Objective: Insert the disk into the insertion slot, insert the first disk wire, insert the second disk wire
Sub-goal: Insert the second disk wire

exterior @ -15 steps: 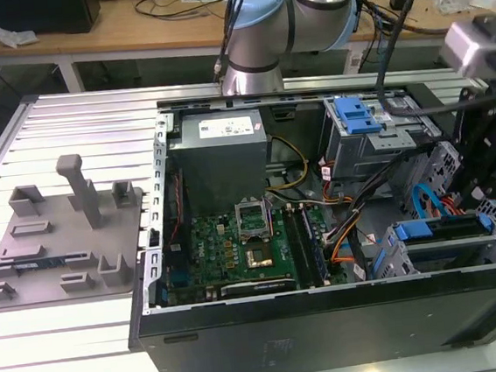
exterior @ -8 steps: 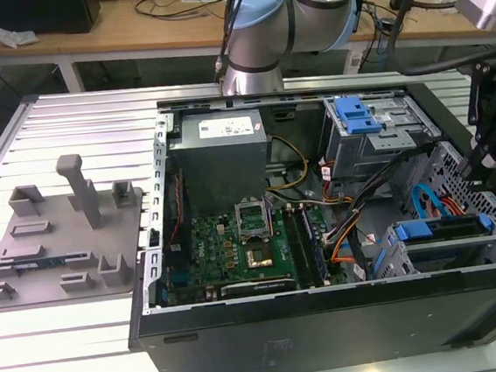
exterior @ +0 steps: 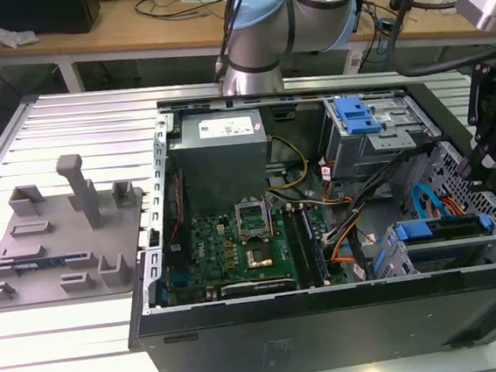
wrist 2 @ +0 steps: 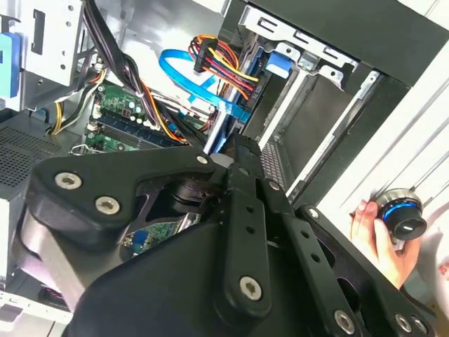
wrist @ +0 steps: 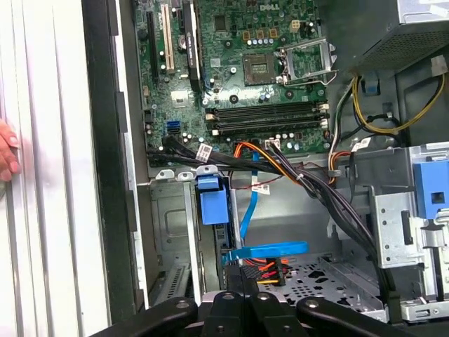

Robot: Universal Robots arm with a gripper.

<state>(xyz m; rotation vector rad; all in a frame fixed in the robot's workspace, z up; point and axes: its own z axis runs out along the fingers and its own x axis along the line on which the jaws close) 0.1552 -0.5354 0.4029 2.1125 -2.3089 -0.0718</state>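
An open computer case (exterior: pixel 331 319) is seen lying on its side on a ribbed white table (exterior: pixel 70 344). Inside it are held a green motherboard (exterior: pixel 236 240), a grey power supply (exterior: pixel 219 145) and a taller grey bay with a blue latch (exterior: pixel 355 116).

In the corner of the case at the exterior view's right, the low grey insertion slot (exterior: pixel 448 250) is found, and the disk (exterior: pixel 436 227) is seated in it, its blue carrier frame showing along the top edge. In the first wrist view the same slot (wrist: pixel 172 232) is seen with the blue tab of the disk (wrist: pixel 212 200) at its mouth. A flat blue cable (wrist: pixel 266 250) and a bundle of red, yellow and black wires (wrist 2: pixel 221 60) are seen just beside the slot (whether either is plugged into the disk cannot be told).

The gripper (exterior: pixel 494 140) is held above the case at the exterior view's right, near the slot. Its black linkage is seen close up in both wrist views, and its jaws are shut on nothing.

A grey fixture plate (exterior: pixel 60 239) with upright blocks lies on the table, right beside the case. A hand (wrist 2: pixel 382 242) rests on a round blue-ringed knob (wrist 2: pixel 400 214) outside the case.
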